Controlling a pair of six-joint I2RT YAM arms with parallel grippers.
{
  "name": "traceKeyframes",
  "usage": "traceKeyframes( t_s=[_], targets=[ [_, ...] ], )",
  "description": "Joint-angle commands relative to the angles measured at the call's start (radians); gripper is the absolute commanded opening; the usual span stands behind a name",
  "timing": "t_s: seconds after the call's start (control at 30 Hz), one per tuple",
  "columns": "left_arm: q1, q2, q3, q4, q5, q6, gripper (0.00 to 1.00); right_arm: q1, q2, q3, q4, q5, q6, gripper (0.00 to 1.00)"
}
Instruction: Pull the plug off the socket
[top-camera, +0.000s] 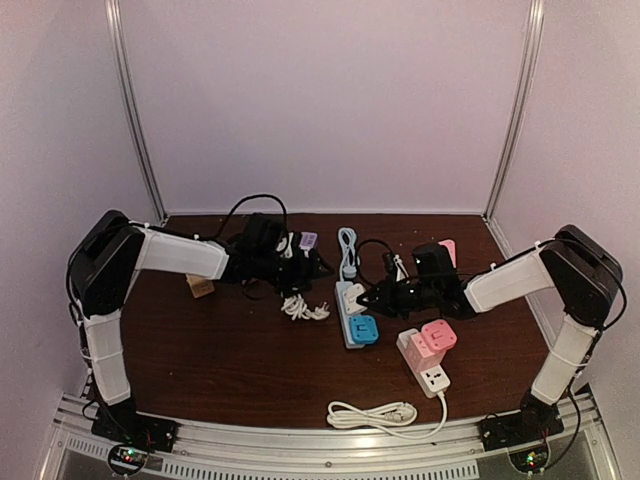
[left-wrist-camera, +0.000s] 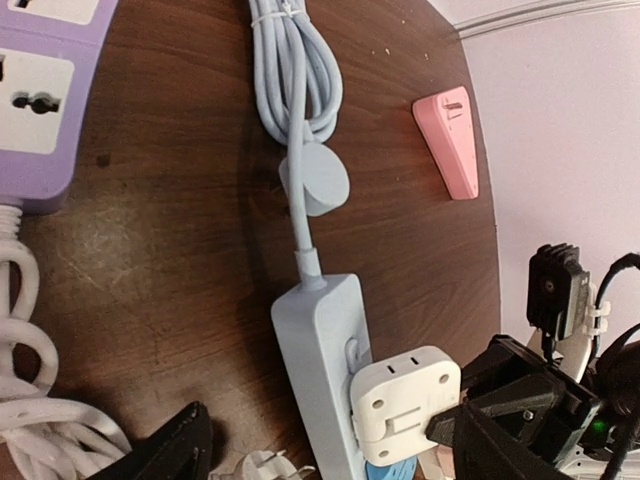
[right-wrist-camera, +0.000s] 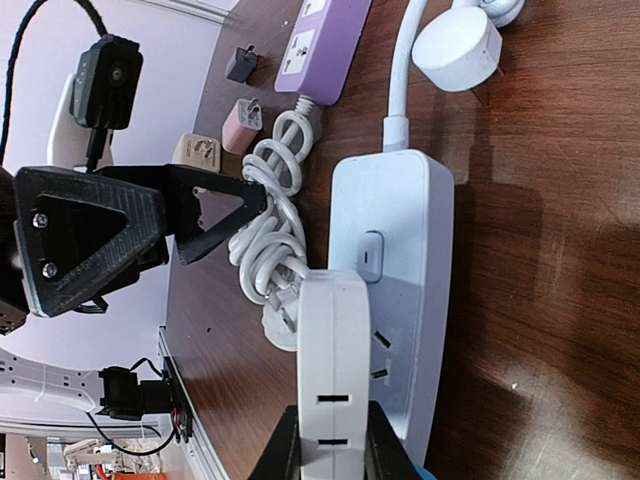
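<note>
A white plug adapter (top-camera: 350, 297) sits against the face of a pale blue power strip (top-camera: 356, 318) at the table's middle. No gap shows between them. My right gripper (top-camera: 373, 300) is shut on the adapter. The right wrist view shows its fingers (right-wrist-camera: 285, 450) pressed on both flat sides of the white adapter (right-wrist-camera: 335, 360), which stands on the strip (right-wrist-camera: 400, 260). My left gripper (top-camera: 308, 268) hangs open and empty just left of the strip. In the left wrist view the adapter (left-wrist-camera: 405, 405) and strip (left-wrist-camera: 318, 360) show, with one of my fingers (left-wrist-camera: 172, 450) at the bottom left.
A blue plug (top-camera: 363, 331) sits on the same strip below the adapter. A white cable bundle (top-camera: 303, 308) lies under the left gripper. A purple strip (top-camera: 306, 240), coiled blue cord (top-camera: 347, 250), pink wedge (top-camera: 447, 248), pink-and-white strip (top-camera: 430, 350) and its cord (top-camera: 372, 412) lie around.
</note>
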Motion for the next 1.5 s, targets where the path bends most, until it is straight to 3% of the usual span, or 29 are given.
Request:
traceKeyframes(
  t_s=[0.0, 0.23, 0.53, 0.73, 1.2, 1.47],
  targets=[
    [-0.017, 0.058, 0.054, 0.041, 0.034, -0.032, 0.83, 0.007, -0.043, -0.011, 0.131, -0.028, 0.013, 0.00],
    [-0.030, 0.127, 0.090, 0.056, 0.052, -0.059, 0.81, 0.008, -0.042, -0.034, 0.172, -0.030, 0.024, 0.00],
    [-0.030, 0.196, 0.099, 0.162, 0.088, -0.132, 0.70, 0.008, -0.045, -0.056, 0.202, -0.033, 0.032, 0.00],
    [-0.031, 0.219, 0.137, 0.130, 0.087, -0.138, 0.62, 0.007, -0.055, -0.061, 0.219, -0.029, 0.035, 0.00],
    [-0.048, 0.256, 0.191, 0.116, 0.089, -0.185, 0.56, 0.007, -0.080, -0.093, 0.261, -0.020, 0.043, 0.00],
    [-0.052, 0.240, 0.176, 0.188, 0.131, -0.250, 0.35, 0.008, -0.088, -0.080, 0.268, -0.014, 0.050, 0.00]
  ],
)
